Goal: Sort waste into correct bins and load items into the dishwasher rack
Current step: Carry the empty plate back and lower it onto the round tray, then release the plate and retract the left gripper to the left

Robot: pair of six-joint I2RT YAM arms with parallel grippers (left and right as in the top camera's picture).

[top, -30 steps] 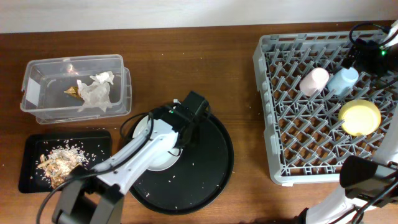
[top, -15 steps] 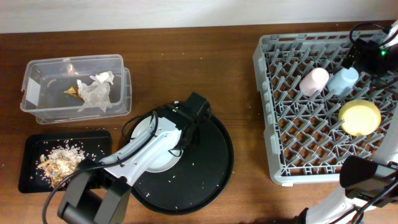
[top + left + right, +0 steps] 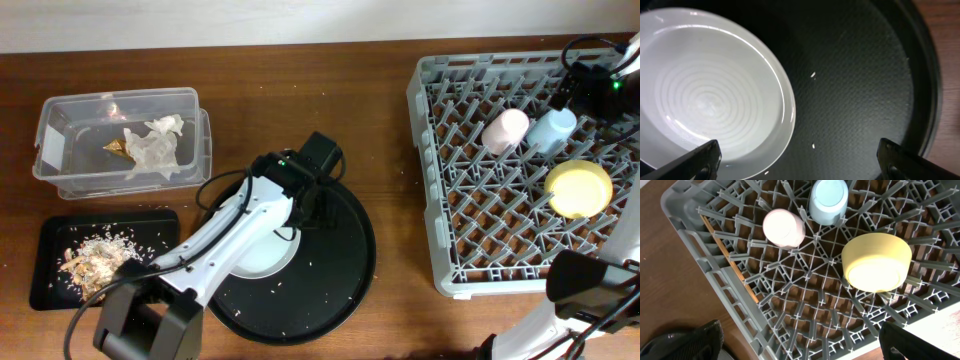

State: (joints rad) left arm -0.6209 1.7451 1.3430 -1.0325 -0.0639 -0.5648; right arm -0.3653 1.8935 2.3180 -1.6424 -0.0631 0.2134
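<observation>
The grey-white plate (image 3: pixel 705 95) lies on the round black tray (image 3: pixel 865 75), partly under my left arm in the overhead view (image 3: pixel 262 258). My left gripper (image 3: pixel 799 161) hangs open just above the plate's right rim, nothing between its fingers. In the dishwasher rack (image 3: pixel 440 200) sit the pink cup (image 3: pixel 505 130), blue cup (image 3: pixel 552 128) and yellow bowl (image 3: pixel 578 188). My right gripper (image 3: pixel 800 345) is open and empty above the rack's edge (image 3: pixel 705 235). The clear tub (image 3: pixel 60 165) holds the tissue (image 3: pixel 150 145) and wrapper (image 3: pixel 117 146). Food scraps (image 3: pixel 95 262) lie in the shallow black tray (image 3: pixel 50 240).
A thin wooden chopstick (image 3: pixel 730 262) lies along the rack's inner wall. Small white crumbs dot the round tray (image 3: pixel 340 270). Bare wooden table (image 3: pixel 390 150) separates the tray from the rack.
My left gripper has gone from shut to wide open and stayed about where it was over the plate. The plate stays on the round tray. The right arm has not moved.
</observation>
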